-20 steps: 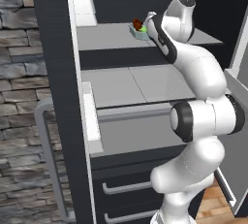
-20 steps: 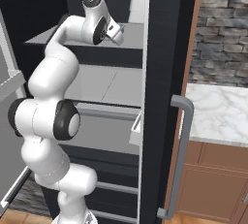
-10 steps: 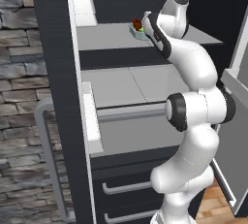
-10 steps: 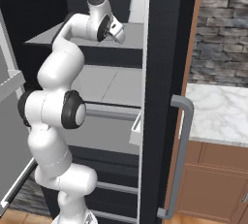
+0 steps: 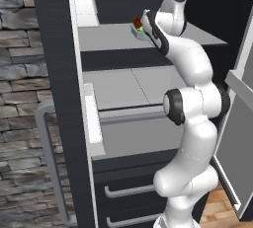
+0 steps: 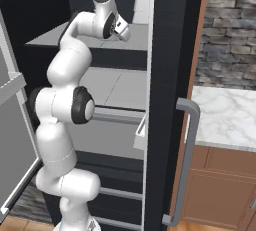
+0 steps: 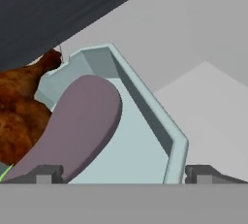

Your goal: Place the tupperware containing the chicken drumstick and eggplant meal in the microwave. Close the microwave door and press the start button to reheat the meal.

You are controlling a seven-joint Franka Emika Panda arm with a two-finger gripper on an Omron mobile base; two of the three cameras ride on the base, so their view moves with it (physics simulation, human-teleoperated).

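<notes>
The pale blue-grey tupperware [image 7: 145, 106] sits on the fridge's top shelf [image 5: 108, 37] and looks very close in the hand view. The purple-grey eggplant [image 7: 82, 121] lies in it, with the reddish-brown chicken drumstick [image 7: 19, 106] to its left. My gripper [image 7: 123, 174] is open; its fingertips [image 7: 46, 174] stand wide apart on either side of the tub's near end, gripping nothing. From the left base view the tupperware [image 5: 140, 30] is small and sits just left of my hand [image 5: 150, 20]. The microwave is out of view.
I stand before an open fridge with grey shelves [image 5: 133, 86] and drawers [image 5: 128, 190] below. An open door with a grey handle [image 5: 47, 158] is at my left, another door [image 5: 242, 123] at my right. A marble counter [image 6: 225, 117] lies beyond.
My arm has stretched up and forward, bringing the hand closer to the tupperware on the top shelf. The jaws stayed open.
</notes>
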